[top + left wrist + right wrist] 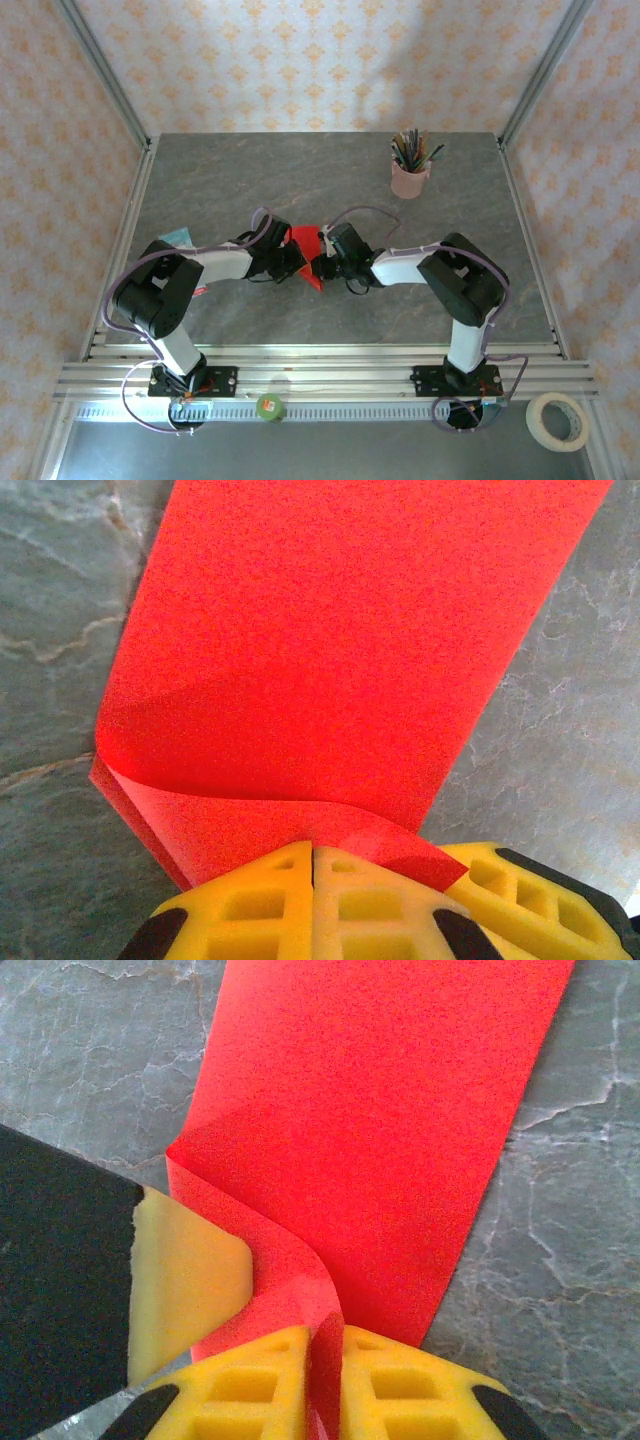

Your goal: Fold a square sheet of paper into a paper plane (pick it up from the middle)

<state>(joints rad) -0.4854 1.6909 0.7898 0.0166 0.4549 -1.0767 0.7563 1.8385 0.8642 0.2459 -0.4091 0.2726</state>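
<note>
Red and thin, the square sheet of paper (302, 240) is lying at the middle of the grey marbled table (250, 170), between the two arms, which are reaching inward toward each other over it. Most of the sheet is resting flat, while its near edge is curling up off the surface in a soft fold. The right gripper (325, 1350) is straddling that raised fold, with a strip of red showing between its slightly open yellow fingers. The left gripper (312, 865) is pressing its fingers together just beside it, and the lifted edge is touching their tips. Whether any paper is caught between them is unclear. One yellow pad (190, 1280) of the left gripper is sitting against the fold in the right wrist view. A pink pencil cup (410, 180) is standing well apart at the far right.
</note>
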